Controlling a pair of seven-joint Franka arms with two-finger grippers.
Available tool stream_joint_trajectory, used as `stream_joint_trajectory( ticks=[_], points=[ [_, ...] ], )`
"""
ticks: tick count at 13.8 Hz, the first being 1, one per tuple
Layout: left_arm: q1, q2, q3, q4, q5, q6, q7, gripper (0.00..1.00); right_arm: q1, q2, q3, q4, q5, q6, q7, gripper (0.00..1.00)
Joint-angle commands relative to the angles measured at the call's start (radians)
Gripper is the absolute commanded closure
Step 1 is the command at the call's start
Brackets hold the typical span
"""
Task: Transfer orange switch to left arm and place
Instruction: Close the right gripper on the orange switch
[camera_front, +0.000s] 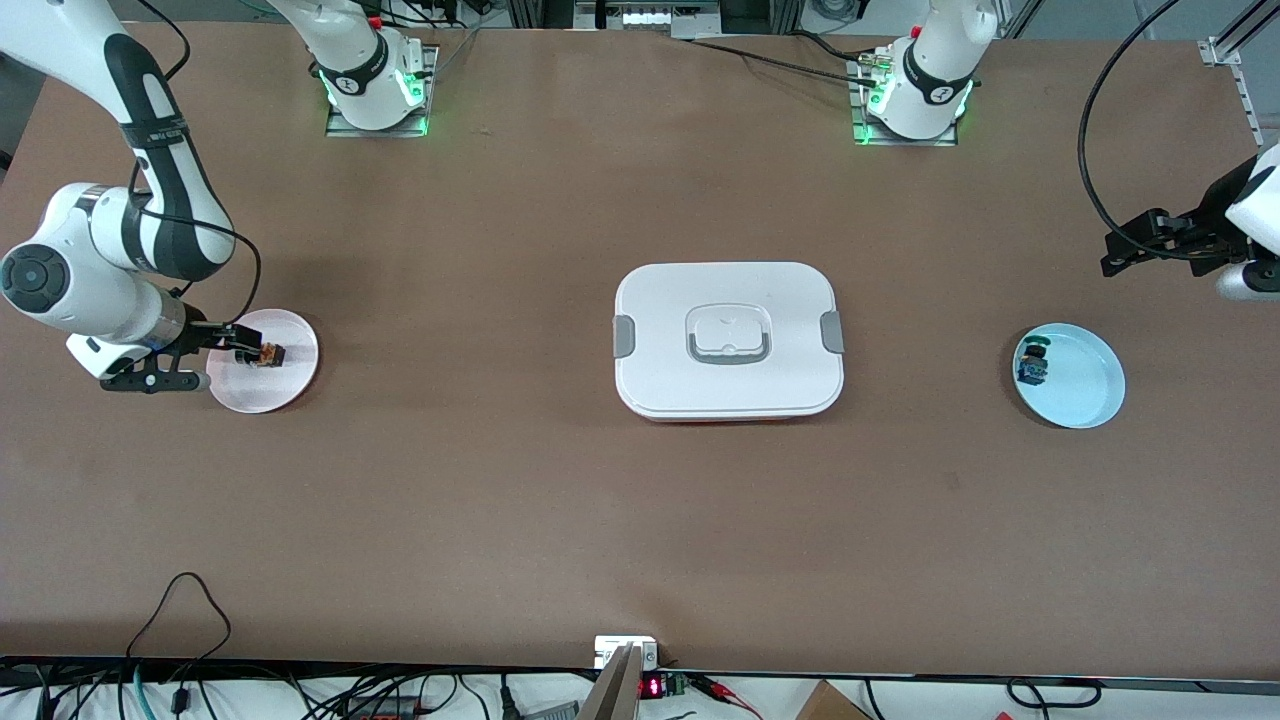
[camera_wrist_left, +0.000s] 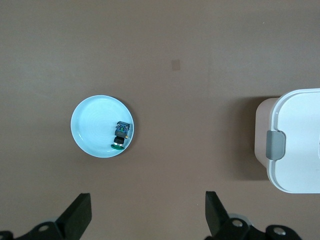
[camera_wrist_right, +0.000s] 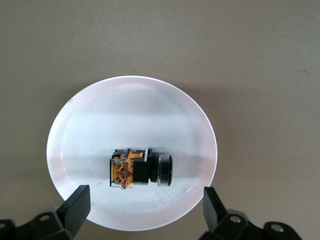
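Note:
The orange switch (camera_front: 268, 354) lies on its side on a pale pink plate (camera_front: 290, 385) at the right arm's end of the table. In the right wrist view the switch (camera_wrist_right: 132, 167) shows an orange-and-black body and a silvery end on the plate (camera_wrist_right: 125, 110). My right gripper (camera_front: 243, 345) hangs open just over that plate, one finger to each side of the switch and not touching it (camera_wrist_right: 147, 207). My left gripper (camera_front: 1112, 255) (camera_wrist_left: 148, 210) is open and empty, up over bare table beside the light blue plate. The white box (camera_front: 660, 310) stands mid-table between the two plates.
The light blue plate (camera_front: 1090, 385) at the left arm's end holds a small blue-and-green-capped switch (camera_front: 1034, 362). Both also show in the left wrist view: the plate (camera_wrist_left: 87, 117), the switch (camera_wrist_left: 121, 135), and one end of the box (camera_wrist_left: 295, 125). Bare brown table surrounds the box.

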Motion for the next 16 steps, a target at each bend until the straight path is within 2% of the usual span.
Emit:
stream_joint_trajectory(
  ticks=[1,4,16],
  points=[
    [0.015,0.012,-0.002,0.028,0.012,-0.022,0.012,0.00,-0.007,0.020,0.008,-0.016,-0.015,0.050,-0.008,0.00],
    [0.018,0.013,-0.002,0.030,0.011,-0.022,0.012,0.00,-0.004,0.039,0.008,-0.041,-0.015,0.121,-0.008,0.00],
    [0.017,0.018,-0.011,0.031,0.011,-0.022,0.011,0.00,-0.009,0.109,0.008,-0.053,-0.018,0.148,-0.010,0.00]
  ],
)
